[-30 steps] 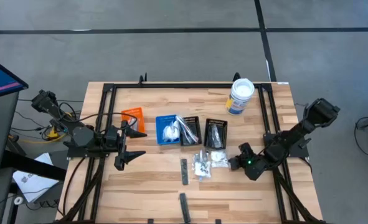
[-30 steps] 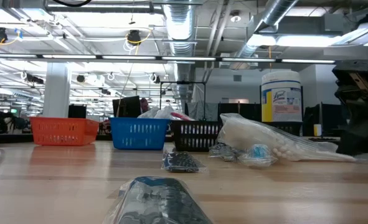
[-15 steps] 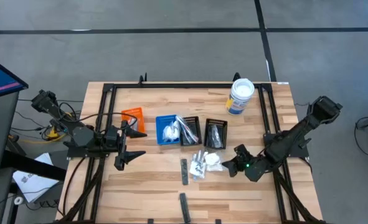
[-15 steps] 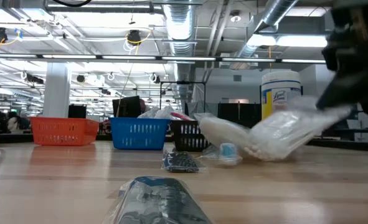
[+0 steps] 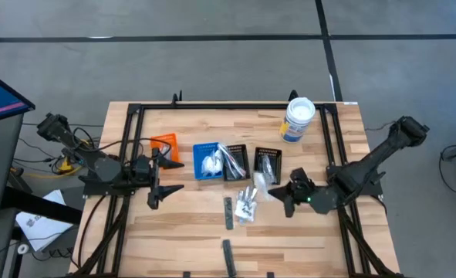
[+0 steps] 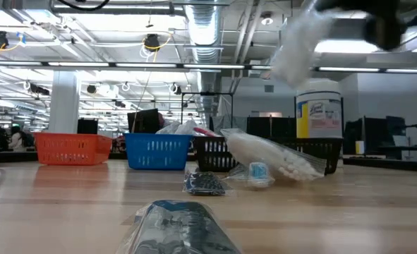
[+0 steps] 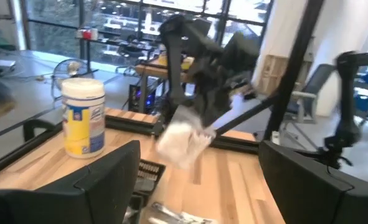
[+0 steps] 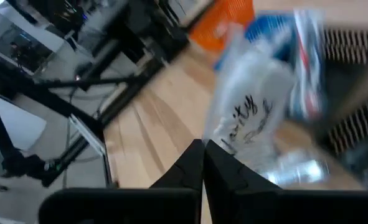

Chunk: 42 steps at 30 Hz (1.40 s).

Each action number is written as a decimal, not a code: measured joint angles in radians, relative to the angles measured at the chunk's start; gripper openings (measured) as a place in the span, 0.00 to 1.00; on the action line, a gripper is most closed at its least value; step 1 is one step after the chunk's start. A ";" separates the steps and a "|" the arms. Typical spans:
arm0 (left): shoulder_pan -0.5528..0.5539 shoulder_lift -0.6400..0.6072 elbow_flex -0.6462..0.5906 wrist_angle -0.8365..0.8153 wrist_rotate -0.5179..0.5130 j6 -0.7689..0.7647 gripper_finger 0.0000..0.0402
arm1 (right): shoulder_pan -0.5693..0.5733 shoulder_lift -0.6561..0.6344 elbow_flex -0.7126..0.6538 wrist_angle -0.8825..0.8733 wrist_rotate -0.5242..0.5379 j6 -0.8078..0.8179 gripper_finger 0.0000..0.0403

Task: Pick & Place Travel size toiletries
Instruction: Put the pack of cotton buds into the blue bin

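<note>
Toiletries lay mostly around the black bin point(image 5: 267, 165), the landmark at the middle of the wooden table point(image 5: 189, 232). One clear toiletry packet point(image 8: 252, 118), printed with script I could only partly read, hung lifted off the wood, pinched in the right gripper point(image 5: 282, 194), whose fingers point(image 8: 190, 168) were closed together on its edge; it was just in front of the black bin, toward the right arm's side. In the low view the packet point(image 6: 296, 42) showed as a pale blur high above the tabletop.

Left of that grip, in front of the black bin, a silvery sachet cluster point(image 5: 247, 204) rested on the wood, with a dark wrapped stick point(image 5: 228, 213) beside it and another dark packet point(image 5: 228, 256) farther out, near the table's front edge. Bare wood lay open between these pieces and the front edge.

Left of the black bin stood a second black bin point(image 5: 236, 161) with long wrapped pieces sticking out, then a blue bin point(image 5: 206, 161) holding white crinkly packets, then an orange bin point(image 5: 164, 144) whose contents I could not see. Behind the black bin, toward the rear right corner, stood a white tub point(image 5: 298, 118); its label read "Lysol" point(image 6: 319, 110).

The left gripper point(image 5: 161, 182) hovered beside the orange bin, fingers spread wide, holding nothing.
</note>
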 joint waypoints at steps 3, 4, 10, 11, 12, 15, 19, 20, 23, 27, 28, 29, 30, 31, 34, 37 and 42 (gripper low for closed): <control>0.020 0.017 0.000 -0.002 0.000 -0.008 0.79 | -0.091 0.034 0.080 0.000 -0.066 -0.129 0.00; 0.025 0.022 0.000 -0.002 0.000 -0.009 0.79 | -0.124 0.050 0.105 -0.001 -0.100 -0.165 0.00; 0.037 0.034 0.000 -0.003 0.001 -0.011 0.79 | -0.326 0.193 0.252 0.043 -0.320 -0.342 0.00; 0.037 0.033 0.000 -0.004 0.000 -0.011 0.79 | -0.357 0.224 0.276 0.070 -0.361 -0.368 0.00; 0.037 0.031 0.000 -0.005 0.001 -0.011 0.79 | -0.386 0.253 0.296 0.088 -0.394 -0.390 0.00; 0.032 0.023 0.000 -0.006 0.000 -0.011 0.79 | -0.465 0.345 0.357 0.142 -0.459 -0.430 0.00; 0.022 0.021 0.000 -0.009 0.000 -0.011 0.79 | -0.565 0.465 0.406 0.240 -0.557 -0.457 0.00; 0.020 0.021 0.000 -0.009 0.001 -0.011 0.79 | -0.586 0.494 0.414 0.263 -0.592 -0.455 0.00; 0.020 0.021 0.000 -0.009 0.001 -0.011 0.79 | -0.648 0.585 0.434 0.321 -0.676 -0.403 0.00; 0.020 0.021 0.000 -0.009 0.001 -0.011 0.79 | -0.702 0.697 0.484 0.356 -0.773 -0.352 0.00; 0.020 0.021 0.000 -0.009 0.001 -0.011 0.79 | -0.704 0.721 0.504 0.367 -0.787 -0.350 0.00; 0.020 0.021 0.000 -0.009 0.001 -0.011 0.79 | -0.705 0.739 0.526 0.375 -0.795 -0.350 0.00; 0.020 0.021 0.000 -0.009 0.001 -0.011 0.79 | -0.701 0.754 0.546 0.368 -0.799 -0.350 0.00; 0.020 0.021 0.000 -0.009 0.001 -0.011 0.79 | -0.696 0.772 0.570 0.367 -0.803 -0.351 0.00; 0.020 0.021 0.000 -0.008 0.001 -0.011 0.79 | -0.679 0.804 0.610 0.340 -0.812 -0.350 0.00; 0.019 0.021 0.000 -0.009 0.001 -0.011 0.79 | -0.668 0.817 0.639 0.288 -0.789 -0.346 0.00; 0.000 0.021 0.000 -0.009 0.002 -0.012 0.79 | -0.669 0.820 0.642 0.216 -0.750 -0.296 0.00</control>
